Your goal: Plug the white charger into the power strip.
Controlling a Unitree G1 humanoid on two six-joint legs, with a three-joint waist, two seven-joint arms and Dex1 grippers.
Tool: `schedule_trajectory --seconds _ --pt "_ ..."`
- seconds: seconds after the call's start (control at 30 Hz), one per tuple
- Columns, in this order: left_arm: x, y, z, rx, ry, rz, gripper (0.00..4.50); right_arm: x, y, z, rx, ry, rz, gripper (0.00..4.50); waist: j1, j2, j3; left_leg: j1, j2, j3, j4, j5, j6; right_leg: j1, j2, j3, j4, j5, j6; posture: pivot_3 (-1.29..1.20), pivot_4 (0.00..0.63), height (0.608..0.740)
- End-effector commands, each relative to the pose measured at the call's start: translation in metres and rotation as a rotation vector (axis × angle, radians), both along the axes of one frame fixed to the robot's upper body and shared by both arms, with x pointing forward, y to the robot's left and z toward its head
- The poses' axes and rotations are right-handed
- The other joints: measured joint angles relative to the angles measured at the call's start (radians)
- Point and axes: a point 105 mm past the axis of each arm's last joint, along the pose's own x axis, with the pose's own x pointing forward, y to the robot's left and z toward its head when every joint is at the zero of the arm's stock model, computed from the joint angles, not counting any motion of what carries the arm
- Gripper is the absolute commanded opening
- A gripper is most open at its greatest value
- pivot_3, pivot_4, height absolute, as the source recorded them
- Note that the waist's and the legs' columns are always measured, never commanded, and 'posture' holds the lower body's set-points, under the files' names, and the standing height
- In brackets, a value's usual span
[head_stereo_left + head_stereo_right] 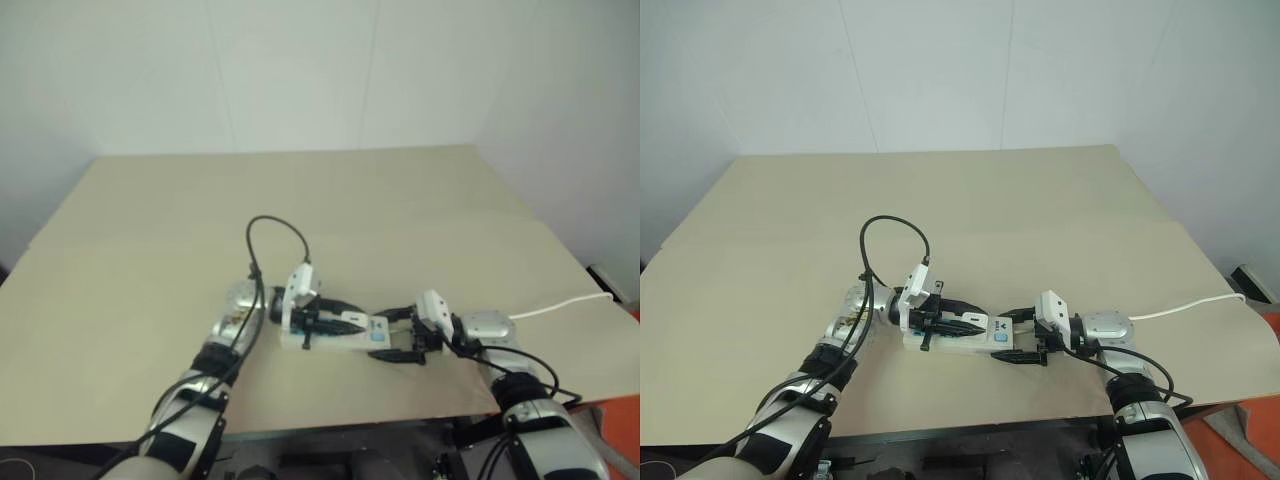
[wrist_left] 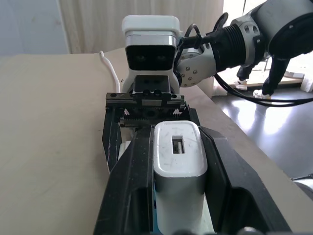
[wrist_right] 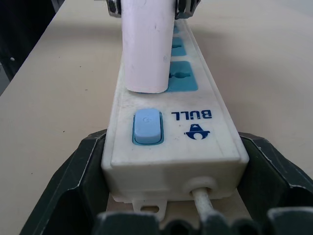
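A wide beige worktop (image 1: 330,200) carries everything. Both arms reach in from the near edge with forearms low and wrists bent inward, so the two tools point level toward each other.

The strip (image 1: 975,340) lies flat between them, its thin white cable (image 1: 560,303) trailing away past the right arm.

The right tool (image 1: 1023,336) has its two black fingers (image 3: 73,181) on either side of the strip's switch end, pressed against its side walls and gripping it.

The left tool (image 1: 965,322) is clamped on the charger (image 2: 178,161), holding it just above the strip, over the blue socket panel (image 3: 185,76) next to the switch (image 3: 147,126).
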Motion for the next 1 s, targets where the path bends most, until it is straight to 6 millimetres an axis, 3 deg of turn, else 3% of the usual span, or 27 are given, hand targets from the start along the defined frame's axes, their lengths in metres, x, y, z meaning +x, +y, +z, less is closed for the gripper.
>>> schedule_trajectory --seconds 0.03,0.27,0.47,0.7,0.83,1.0 --pt "-0.004 0.018 -0.040 0.150 0.076 0.035 1.03 -0.010 0.001 -0.017 -0.054 0.046 0.033 3.41 0.000 0.000 -0.001 0.000 0.000 0.000 0.000 0.000 0.000 0.000 0.000 0.000 0.000 0.000 0.000 0.00 0.150 0.740" --pt "-0.003 0.020 -0.044 0.135 0.122 0.070 1.03 -0.009 0.001 -0.018 -0.057 0.043 0.024 3.41 0.000 0.000 -0.005 0.001 0.000 0.000 0.000 0.000 0.000 0.001 0.000 0.000 0.000 0.000 0.001 0.00 0.150 0.740" --pt "-0.002 0.018 -0.035 0.080 0.135 0.081 1.03 -0.008 0.002 -0.018 -0.061 0.040 0.023 3.41 0.000 -0.001 -0.006 0.002 0.000 0.000 -0.001 0.000 0.000 0.002 0.000 0.000 0.000 -0.001 0.001 0.00 0.150 0.740" --pt "-0.005 0.020 -0.030 0.067 0.089 0.062 3.27 -0.007 0.002 -0.018 -0.066 0.038 0.024 3.41 -0.001 -0.001 -0.007 0.005 0.000 0.001 -0.003 0.000 0.000 0.002 0.000 0.001 -0.001 -0.001 0.001 0.00 0.150 0.740" --pt "-0.004 0.028 -0.017 0.053 0.066 0.047 4.49 -0.007 0.002 -0.018 -0.069 0.036 0.024 3.41 -0.003 -0.001 -0.007 0.004 0.000 0.001 -0.003 0.000 0.000 0.003 0.000 0.001 -0.002 -0.001 0.001 0.00 0.150 0.740" --pt "0.000 0.046 0.016 0.007 0.076 0.075 4.49 -0.006 0.000 -0.017 -0.079 0.027 0.023 3.41 -0.003 -0.001 -0.006 0.008 0.000 0.001 -0.003 0.000 0.000 0.003 0.000 0.001 -0.002 -0.001 0.001 0.00 0.150 0.740"
